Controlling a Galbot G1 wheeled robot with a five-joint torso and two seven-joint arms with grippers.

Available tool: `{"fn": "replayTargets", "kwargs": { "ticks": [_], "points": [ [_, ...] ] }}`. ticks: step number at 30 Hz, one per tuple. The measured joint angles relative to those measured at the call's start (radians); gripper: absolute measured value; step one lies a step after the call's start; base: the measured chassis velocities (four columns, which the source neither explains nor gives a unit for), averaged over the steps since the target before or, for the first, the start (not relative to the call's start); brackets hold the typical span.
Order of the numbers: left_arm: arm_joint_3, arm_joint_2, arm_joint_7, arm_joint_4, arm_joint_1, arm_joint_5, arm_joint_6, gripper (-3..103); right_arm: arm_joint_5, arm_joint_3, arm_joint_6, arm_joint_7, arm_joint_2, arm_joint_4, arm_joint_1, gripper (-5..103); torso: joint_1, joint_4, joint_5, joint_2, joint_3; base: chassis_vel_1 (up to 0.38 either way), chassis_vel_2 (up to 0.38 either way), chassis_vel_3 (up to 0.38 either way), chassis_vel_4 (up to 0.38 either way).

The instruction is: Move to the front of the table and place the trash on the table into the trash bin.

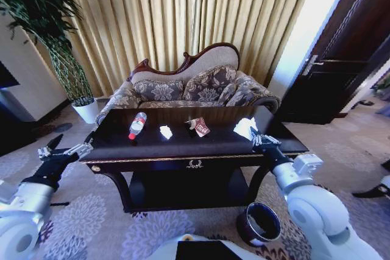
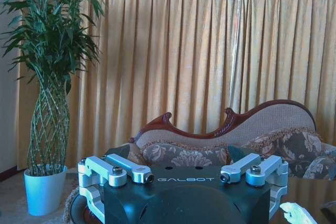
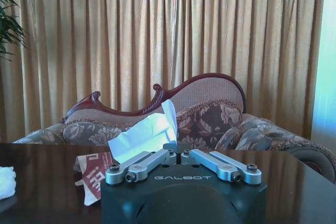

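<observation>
my right gripper (image 1: 263,140) looks clamped on the crumpled white paper (image 1: 245,127) at the table (image 1: 195,150) edge; i'd lift clear before swinging to the trash bin (image 1: 259,224); left gripper (image 1: 67,149) idles open beside the table

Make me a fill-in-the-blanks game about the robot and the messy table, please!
1. The clear bottle on the table has a ____ label.
2. The right gripper is at the crumpled white ____.
3. The trash bin stands on the ____, below the table's right end.
4. The left gripper hovers off the table's ____ end, its fingers apart.

Missing words: red; paper; carpet; left
</observation>
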Motion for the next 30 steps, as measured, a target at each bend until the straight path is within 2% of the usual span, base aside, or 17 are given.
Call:
{"fn": "replayTargets", "kwargs": {
  "ticks": [21,25,30],
  "points": [
    [-0.002,-0.002,0.006,0.000,0.001,0.004,-0.001,100,-0.023,-0.025,0.002,-0.004,0.027,-0.018,-0.019,0,-0.001,-0.0001,0.0000,0.001,0.000,0.170,-0.154,-0.164,0.156],
    [-0.004,-0.002,0.009,0.000,0.000,0.004,-0.003,100,-0.029,-0.032,0.002,-0.009,0.035,-0.080,-0.013,0,-0.001,-0.0001,0.0000,0.001,0.000,0.031,-0.020,-0.034,0.022],
    [-0.010,0.001,0.015,0.000,0.001,0.005,-0.004,100,-0.034,-0.034,0.011,-0.042,0.038,-0.329,0.016,0,0.000,-0.0001,0.0003,0.000,0.000,0.000,0.000,0.000,0.000]
  ]
}}
